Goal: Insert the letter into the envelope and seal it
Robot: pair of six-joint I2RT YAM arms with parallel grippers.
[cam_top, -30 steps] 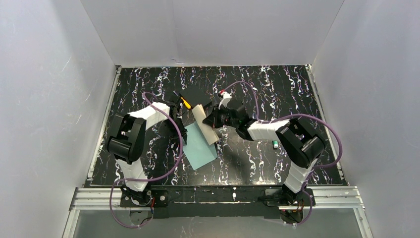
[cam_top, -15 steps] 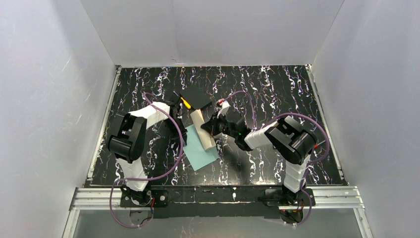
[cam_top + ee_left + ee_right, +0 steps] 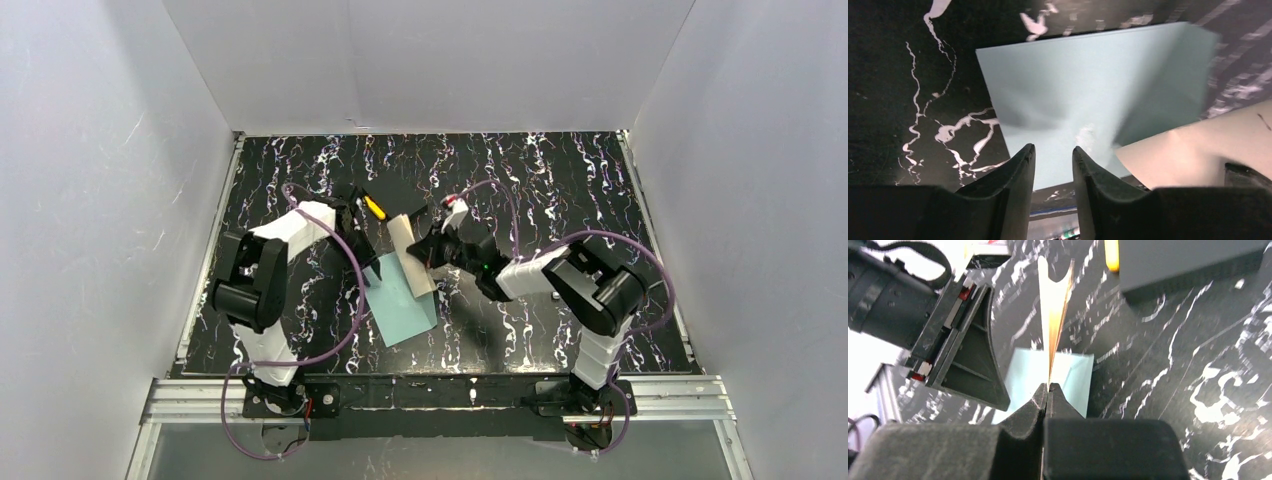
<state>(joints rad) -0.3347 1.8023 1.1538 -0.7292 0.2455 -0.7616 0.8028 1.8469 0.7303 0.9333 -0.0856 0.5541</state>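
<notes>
Pinching the letter (image 3: 411, 256) between fingers pressed fully together, the right claw (image 3: 429, 251) holds the tan sheet on edge just left of centre in the overhead view. Its long axis runs from upper left to lower right, nearly up and down the frame. The sheet's lower end hangs over the envelope (image 3: 404, 312), and its upper end points toward a black pad (image 3: 402, 204) close by. In the right wrist view the sheet is seen edge-on, bowed into a narrow V that rises from the fingertips toward the top of the frame. The envelope lies flat on the surface (image 3: 570, 180) on a similar slant, one corner toward the bottom of the frame. The left claw (image 3: 1053, 154) sits low at the envelope's upper left edge, fingers a small way apart, with teal paper and a strip of dark table showing through the gap; whether they touch the paper cannot be told. Wide marbled surface stretches to the right and across the top of the overhead frame, and white walls (image 3: 110, 200) stand on three sides, well apart from both papers.
</notes>
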